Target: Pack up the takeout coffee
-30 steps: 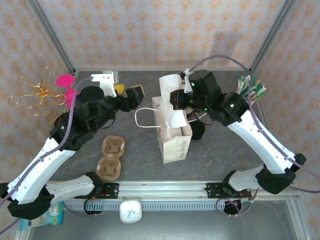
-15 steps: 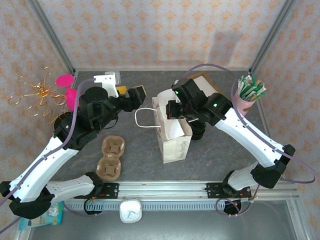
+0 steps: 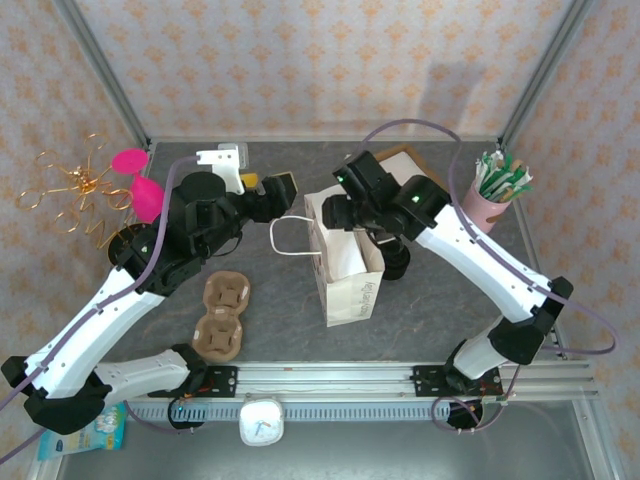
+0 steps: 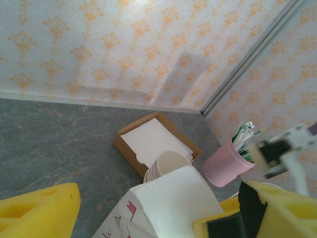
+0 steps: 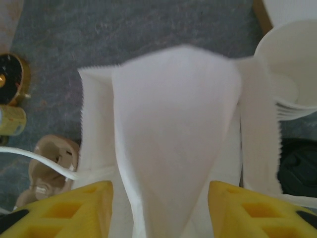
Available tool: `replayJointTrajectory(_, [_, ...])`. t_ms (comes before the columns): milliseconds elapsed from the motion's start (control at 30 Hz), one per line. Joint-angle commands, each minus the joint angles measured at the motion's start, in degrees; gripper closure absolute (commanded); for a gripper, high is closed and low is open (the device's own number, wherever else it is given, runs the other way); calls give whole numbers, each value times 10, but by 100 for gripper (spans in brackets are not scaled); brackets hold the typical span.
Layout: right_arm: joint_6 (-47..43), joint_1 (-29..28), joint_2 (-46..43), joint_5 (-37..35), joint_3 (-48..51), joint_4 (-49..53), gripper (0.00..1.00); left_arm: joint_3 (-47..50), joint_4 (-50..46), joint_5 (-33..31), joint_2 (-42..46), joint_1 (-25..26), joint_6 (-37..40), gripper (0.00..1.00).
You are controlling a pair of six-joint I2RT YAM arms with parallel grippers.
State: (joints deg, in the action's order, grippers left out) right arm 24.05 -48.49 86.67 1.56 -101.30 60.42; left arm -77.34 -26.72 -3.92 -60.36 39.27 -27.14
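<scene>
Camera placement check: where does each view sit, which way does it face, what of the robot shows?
Top external: above and behind the bases, looking down on the table; both arms, left gripper and right gripper by the white paper bag.
Left wrist: on the left arm, facing the far right corner over the bag, cup stack and pink cup; yellow fingers in the bottom corners.
Right wrist: looking down onto the bag's mouth; yellow fingers along the bottom.
Shared: both wrist views show bag and cup stack.

Yellow jaws (standing apart) flank a white paper sheet (image 5: pixel 168 129) over the white bag (image 5: pixel 95 130).
</scene>
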Motion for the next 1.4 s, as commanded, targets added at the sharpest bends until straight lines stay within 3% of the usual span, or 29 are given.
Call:
replayJointTrajectory(0, [-6, -3, -21, -29, -13, 19, 50, -5, 17, -11, -4, -2, 3, 16])
replayJointTrajectory(100, [-7, -3, -15, -15, -24, 49, 51, -7, 16, -8, -4, -3, 3, 15])
replayJointTrajectory(200, [-9, -2, -30, 7, -5, 35, 70, -6, 16, -8, -3, -2, 2, 16])
replayJointTrajectory(367, [-14, -3, -21, 23, 55, 23, 86, -1, 19, -6, -1, -3, 1, 15])
replayJointTrajectory(500, [-21, -4, -4, 17, 82, 2, 91, -3, 17, -6, -2, -2, 3, 15])
replayJointTrajectory(700, [-28, -4, 6, -15, 64, -7, 86, -1, 18, -8, -5, -2, 6, 15])
replayJointTrajectory(800, [-32, -3, 3, -18, 45, -10, 70, -2, 22, -8, -9, -2, 6, 15])
replayJointTrajectory(1133, [-44, -4, -8, -35, -28, 50, 56, 2, 33, -10, -12, -3, 5, 15])
replayJointTrajectory(1233, [-46, -4, -9, 15, -4, 35, 59, 9, 38, -9, -10, -3, 0, 15])
replayJointTrajectory(1367, [-38, -6, -22, 54, 47, 15, 76, 9, 33, -7, -8, -3, -2, 15])
